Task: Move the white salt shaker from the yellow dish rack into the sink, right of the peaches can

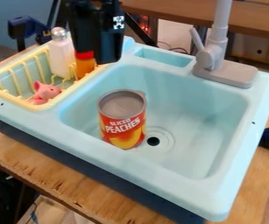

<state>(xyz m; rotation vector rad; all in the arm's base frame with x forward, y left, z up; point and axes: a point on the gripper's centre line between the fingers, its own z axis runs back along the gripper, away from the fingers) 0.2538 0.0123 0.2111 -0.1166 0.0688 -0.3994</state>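
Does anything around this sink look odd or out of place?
I see no spill. A bit odd are the food can standing in the blue sink, beside the drain hole, and the pink toy animal in the yellow rack, where dishes usually go. The wooden table looks chipped along its front edge.

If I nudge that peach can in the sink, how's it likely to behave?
The can has a rimmed, metal-looking top, so it's probably stiff. Standing upright, it would likely slide before tipping; once over, its round side could roll in the sink.
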